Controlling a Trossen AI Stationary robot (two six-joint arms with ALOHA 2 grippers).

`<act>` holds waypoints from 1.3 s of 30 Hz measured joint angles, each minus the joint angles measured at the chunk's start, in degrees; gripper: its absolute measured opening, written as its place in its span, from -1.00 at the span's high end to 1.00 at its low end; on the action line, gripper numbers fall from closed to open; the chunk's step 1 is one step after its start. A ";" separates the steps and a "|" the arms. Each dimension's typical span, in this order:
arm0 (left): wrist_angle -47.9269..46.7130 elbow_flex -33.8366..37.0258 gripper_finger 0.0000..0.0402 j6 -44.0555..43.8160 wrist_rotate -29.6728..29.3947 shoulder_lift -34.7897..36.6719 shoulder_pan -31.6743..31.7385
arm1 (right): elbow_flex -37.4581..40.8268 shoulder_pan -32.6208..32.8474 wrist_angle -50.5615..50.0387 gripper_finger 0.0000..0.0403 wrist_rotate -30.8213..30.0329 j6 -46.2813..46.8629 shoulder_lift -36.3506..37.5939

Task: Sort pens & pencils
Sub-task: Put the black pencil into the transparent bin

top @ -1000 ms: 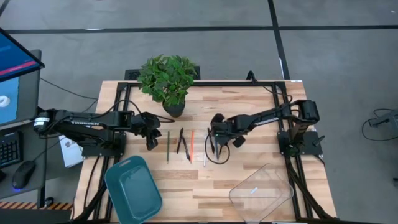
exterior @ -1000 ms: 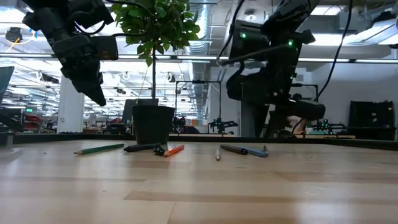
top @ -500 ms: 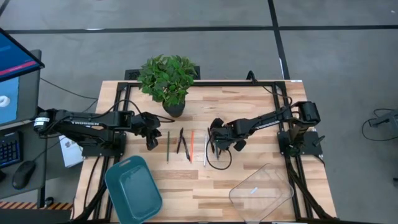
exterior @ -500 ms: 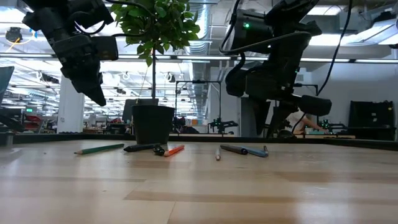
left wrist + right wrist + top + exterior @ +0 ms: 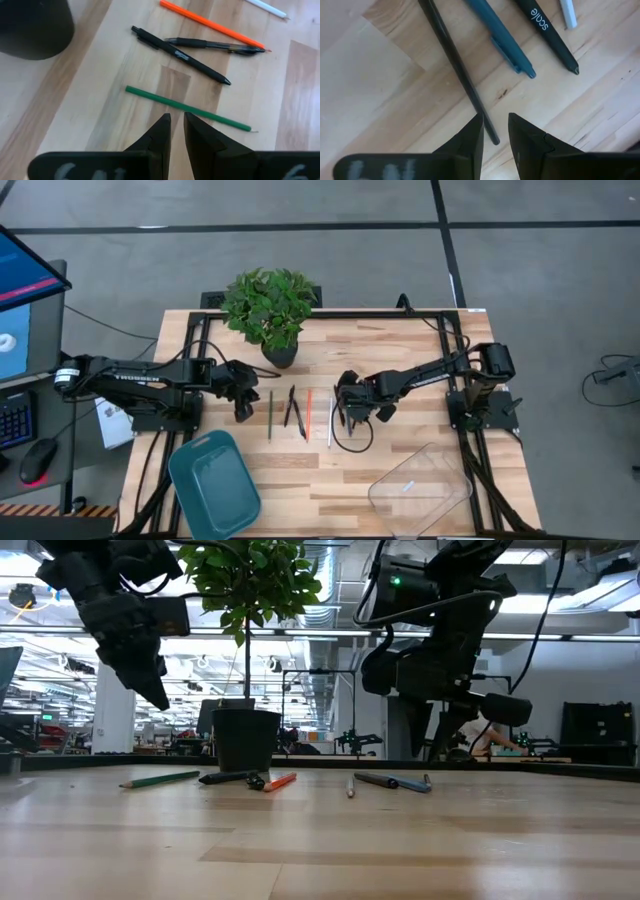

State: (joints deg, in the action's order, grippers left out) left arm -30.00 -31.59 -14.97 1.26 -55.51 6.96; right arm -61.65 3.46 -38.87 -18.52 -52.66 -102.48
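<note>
Right now the pens and pencils are lying in a loose row on the bare wood in front of the potted plant (image 5: 268,310), none of them yet in the teal tray (image 5: 213,485) or the clear bin (image 5: 420,488), both well forward of the plant.

Furthest to the plant's left, the left gripper (image 5: 173,131) is hovering above the table beside the green pencil (image 5: 187,108), its fingers (image 5: 160,132) drawn nearly together with only a slit between them. Going down like that, it is likely to push the pencil aside rather than straddle it.

Past the two crossed black pens (image 5: 181,55), the orange pencil (image 5: 212,25) and the white pencil (image 5: 265,8), off to the plant's right, the right gripper (image 5: 495,134) is hanging low over a thin dark pencil (image 5: 457,70), its fingers (image 5: 470,137) also narrowly parted. A teal pen (image 5: 500,40) and a black "scale" pen (image 5: 547,32) are lying just beside that pencil, so a slightly skewed descent risks catching two sticks or rolling one away.

Compared with a second ago, the right gripper has shifted slightly sideways at about the same height; the left arm and every pen are looking unchanged
</note>
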 joint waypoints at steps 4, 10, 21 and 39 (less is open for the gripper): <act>0.00 0.00 0.78 0.14 0.00 0.00 0.01 | 0.00 0.00 0.00 0.44 0.02 0.09 0.00; 0.38 0.00 0.78 0.62 0.00 0.00 0.00 | 0.00 0.00 0.02 0.44 0.28 0.11 0.00; 1.87 -0.02 0.78 -3.20 0.12 0.02 0.01 | 0.00 0.00 0.17 0.44 0.39 3.16 0.02; 0.59 -0.01 0.78 -2.90 -0.03 0.00 0.00 | 0.02 0.74 -0.11 0.44 0.46 -2.34 0.04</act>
State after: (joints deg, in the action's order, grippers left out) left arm -29.41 -31.61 -17.87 1.23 -55.51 6.96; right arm -61.63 4.20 -38.99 -18.06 -55.00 -102.43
